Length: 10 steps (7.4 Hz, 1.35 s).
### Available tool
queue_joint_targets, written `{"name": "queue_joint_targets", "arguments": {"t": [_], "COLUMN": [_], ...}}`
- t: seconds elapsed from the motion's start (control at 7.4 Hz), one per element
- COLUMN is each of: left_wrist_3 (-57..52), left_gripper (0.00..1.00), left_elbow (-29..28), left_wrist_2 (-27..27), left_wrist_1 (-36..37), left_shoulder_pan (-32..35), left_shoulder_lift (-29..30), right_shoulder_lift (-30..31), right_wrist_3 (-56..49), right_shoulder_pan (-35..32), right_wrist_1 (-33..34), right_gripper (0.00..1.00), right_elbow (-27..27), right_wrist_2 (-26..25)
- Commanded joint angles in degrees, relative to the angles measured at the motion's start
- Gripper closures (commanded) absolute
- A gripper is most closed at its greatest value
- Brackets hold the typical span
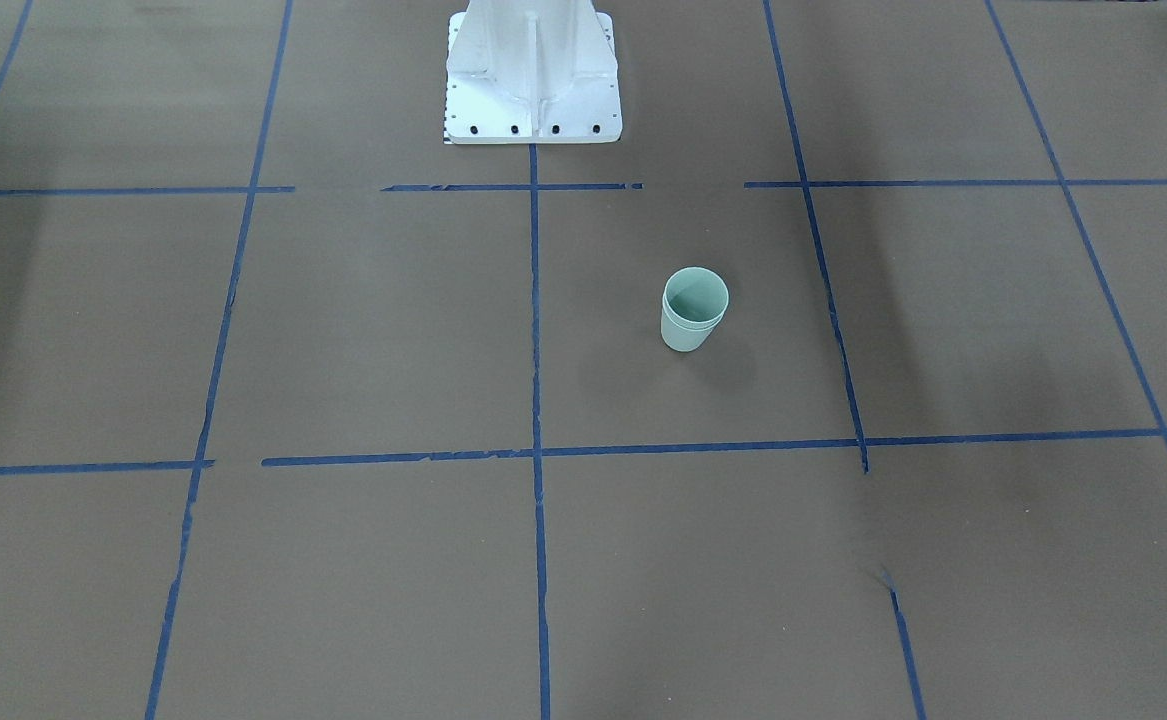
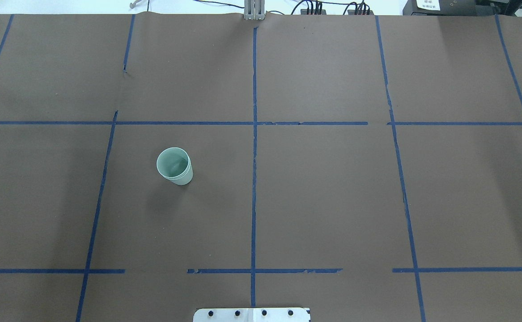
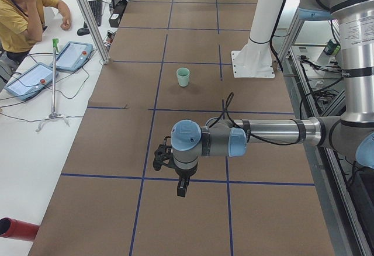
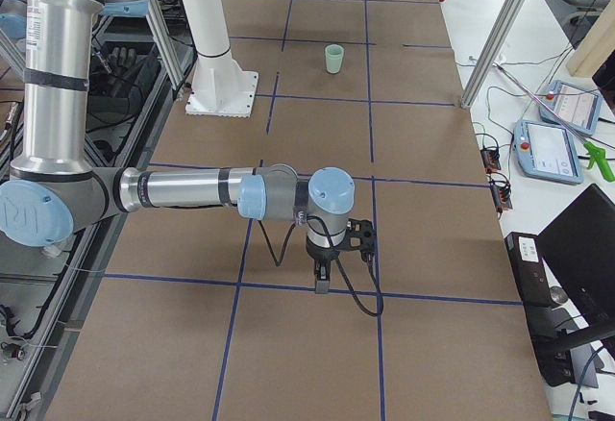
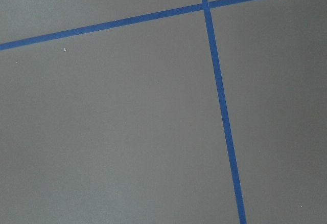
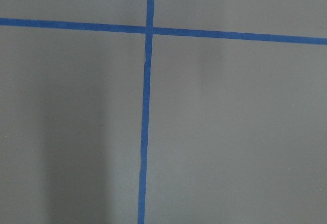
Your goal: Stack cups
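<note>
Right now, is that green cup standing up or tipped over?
Standing up. The cup sits on its base on the table, open mouth upward; a second rim line suggests two are nested.

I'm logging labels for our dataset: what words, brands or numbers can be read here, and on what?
No text is legible anywhere.
White label on the dark box: print too small to read.
Pendant screens: too blurred to read.
Cups: no print visible.
</note>
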State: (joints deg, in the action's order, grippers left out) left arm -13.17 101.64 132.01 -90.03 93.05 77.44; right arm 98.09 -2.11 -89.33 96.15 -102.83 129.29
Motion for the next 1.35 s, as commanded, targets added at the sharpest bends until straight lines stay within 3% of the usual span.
{"name": "queue_joint_targets", "arguments": {"t": [0.0,1.22], "left_wrist_3": [-0.10,-0.19], "left_gripper": [0.00,0.00], "left_elbow": [0.05,1.02], "left_wrist_2": [0.09,0.09], "left_wrist_1": [-0.23,-0.32], "left_shoulder_pan": [0.03,0.03], "left_shoulder_lift": [-0.01,0.07], "right_shoulder_lift": [0.00,0.00], "right_wrist_3": [0.00,0.00], "right_shoulder_pan": [-0.05,-0.05], "right_wrist_1": [0.00,0.00], "right_gripper": [0.00,0.00], "right_elbow": [0.00,0.00], "right_wrist_2": [0.00,0.00]}}
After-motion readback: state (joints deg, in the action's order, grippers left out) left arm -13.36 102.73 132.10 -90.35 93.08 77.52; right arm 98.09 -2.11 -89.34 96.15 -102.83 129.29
